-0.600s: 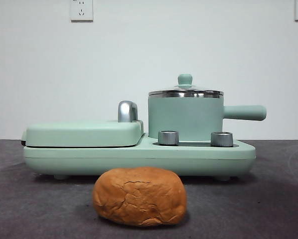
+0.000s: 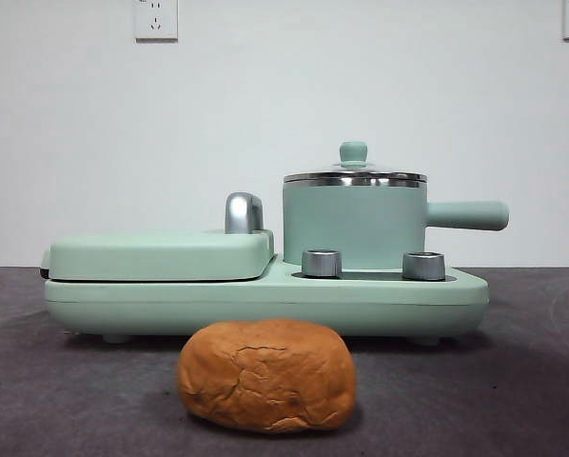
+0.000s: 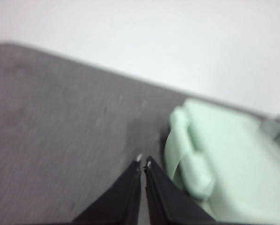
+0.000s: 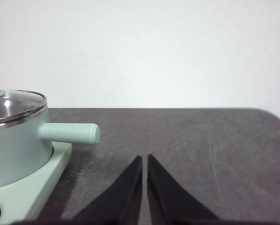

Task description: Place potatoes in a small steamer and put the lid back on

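The bread [image 2: 266, 375], a golden-brown cracked lump, lies on the dark table in front of the appliance. The small steamer [image 2: 354, 227] stands on the right half of the mint-green base, its handle pointing right. The glass lid [image 2: 354, 175] with its mint knob sits on it. The steamer [image 4: 16, 145] and lid [image 4: 11, 105] also show in the right wrist view. My right gripper [image 4: 144, 157] is shut and empty, over bare table beside the steamer's handle. My left gripper [image 3: 143, 161] is shut and empty, next to the griddle end of the base. Neither arm shows in the front view.
The flat mint-green griddle cover [image 2: 161, 255] lies closed on the left half of the base [image 2: 265, 303], also in the blurred left wrist view [image 3: 224, 159]. Two steel dials [image 2: 322, 263] sit on the base front. A white wall stands behind.
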Robot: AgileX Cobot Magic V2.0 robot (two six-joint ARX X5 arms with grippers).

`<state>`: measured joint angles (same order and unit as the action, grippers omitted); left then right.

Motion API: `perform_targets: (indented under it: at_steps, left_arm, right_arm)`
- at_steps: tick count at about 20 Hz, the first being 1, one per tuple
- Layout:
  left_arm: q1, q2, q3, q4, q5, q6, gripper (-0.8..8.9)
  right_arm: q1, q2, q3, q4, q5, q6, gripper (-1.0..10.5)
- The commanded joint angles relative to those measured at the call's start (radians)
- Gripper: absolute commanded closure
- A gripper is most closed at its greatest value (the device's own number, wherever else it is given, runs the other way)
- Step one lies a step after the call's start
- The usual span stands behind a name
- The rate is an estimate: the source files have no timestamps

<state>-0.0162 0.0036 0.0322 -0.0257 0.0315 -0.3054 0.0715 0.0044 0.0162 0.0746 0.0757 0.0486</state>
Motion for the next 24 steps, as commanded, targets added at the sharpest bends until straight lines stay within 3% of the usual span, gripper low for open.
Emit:
perform_targets:
  at_steps: [1, 4, 8, 14, 19, 24]
  left_arm:
    - [-0.001, 0.000, -0.018, 0.100, 0.002, -0.056, 7.99]
    - [-0.001, 0.000, -0.004, 0.184, 0.002, -0.056, 7.99]
    - [-0.001, 0.009, 0.085, 0.136, 0.002, -0.055, 7.99]
    - [-0.001, 0.119, 0.292, -0.027, 0.026, -0.035, 7.99]
    - [-0.001, 0.271, 0.468, -0.142, 0.214, 0.030, 7.99]
    - [-0.002, 0.417, 0.602, -0.224, 0.488, 0.086, 7.99]
  right_arm:
    - [0.000, -0.001, -0.003, 0.021, 0.003, 0.068, 9.3]
    - [0.000, -0.001, 0.000, 0.062, 0.003, 0.152, 9.3]
    - [0.000, 0.000, 0.066, -0.012, -0.002, 0.252, 9.3]
    - [0.000, 0.053, 0.288, -0.217, -0.026, 0.256, 9.3]
    - [0.000, 0.150, 0.466, -0.365, -0.118, 0.177, 9.3]
    - [0.000, 0.246, 0.584, -0.463, -0.273, 0.019, 9.3]
